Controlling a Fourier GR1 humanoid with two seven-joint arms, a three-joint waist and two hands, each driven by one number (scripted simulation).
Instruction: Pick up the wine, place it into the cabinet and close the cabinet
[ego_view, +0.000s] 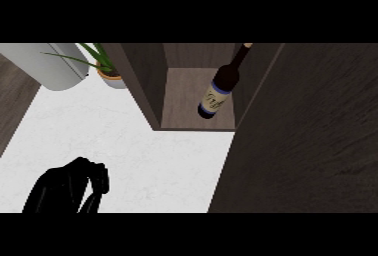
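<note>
Left hand (68, 187) low at the view's left, over the white worktop (133, 145); fingers curled, holding nothing. Right hand not visible. Further left to right: grey rounded appliance (52, 65) at the top-left corner, potted plant (107, 70) beside it, then the cabinet (148, 90), open. Wine (220, 87) leans inside on the shelf, base clear of the right wall, neck tilted towards it. Large dark panel (310, 130) at right is probably the open door; cannot confirm. Placement looks done; closing remains. Risk: the door swinging shut may clip the bottle if it sits too near the front, tipping it.
</note>
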